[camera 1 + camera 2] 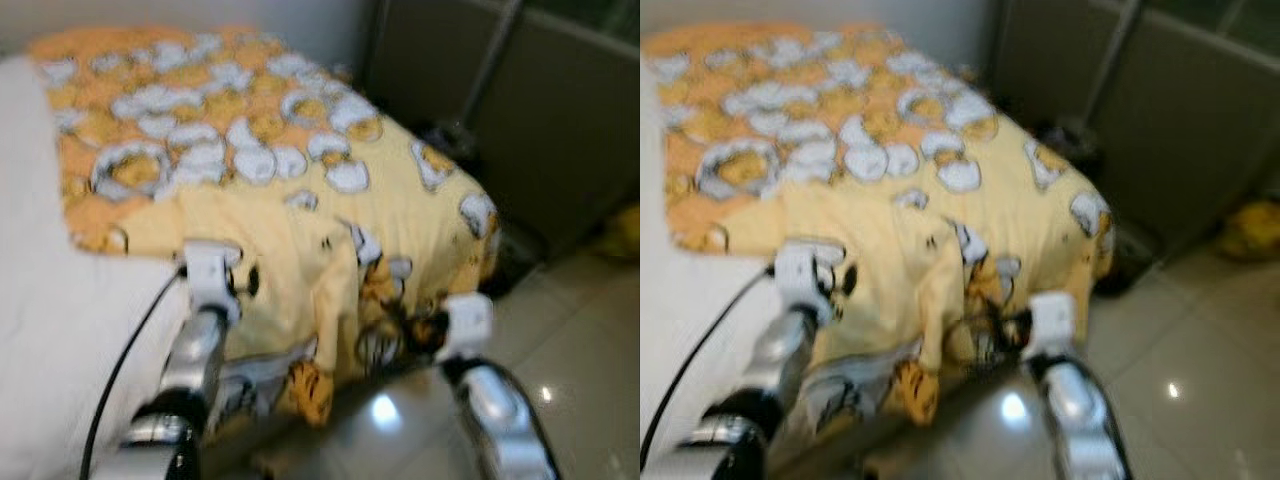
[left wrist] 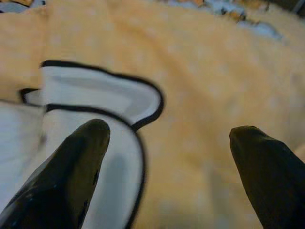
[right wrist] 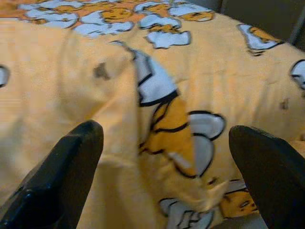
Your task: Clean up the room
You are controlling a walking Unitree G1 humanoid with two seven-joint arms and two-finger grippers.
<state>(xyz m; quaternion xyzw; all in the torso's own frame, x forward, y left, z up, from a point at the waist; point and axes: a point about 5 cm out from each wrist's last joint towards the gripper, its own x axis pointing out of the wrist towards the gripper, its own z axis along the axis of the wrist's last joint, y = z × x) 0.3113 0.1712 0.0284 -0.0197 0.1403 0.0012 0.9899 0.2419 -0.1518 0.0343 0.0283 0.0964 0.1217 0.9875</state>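
A yellow blanket [image 1: 300, 200] printed with white and orange cartoon figures lies spread across the bed [image 1: 40, 330], covering its far and right part. The near edge of the blanket hangs bunched and folded over the bed's side at about 6 o'clock in the head views. At 9 o'clock the bare white sheet of the bed shows beside it.

The left gripper [image 2: 167, 157] is low over the blanket's near edge, its two black fingers [image 2: 71, 167] spread wide apart with nothing between them. Yellow cloth and a white, black-outlined patch of the print lie just under the fingertips; whether they touch the cloth cannot be told.

The right gripper [image 3: 164, 162] is at the hanging fold near the bed's corner, its jaws likewise wide apart and empty, a raised ridge of the blanket lying between them.

The head views are blurred. At 5 o'clock there is glossy tiled floor [image 1: 580, 340], and at 2 o'clock a dark cabinet front [image 1: 520, 110]. A black cable [image 1: 125, 360] runs along the left arm.
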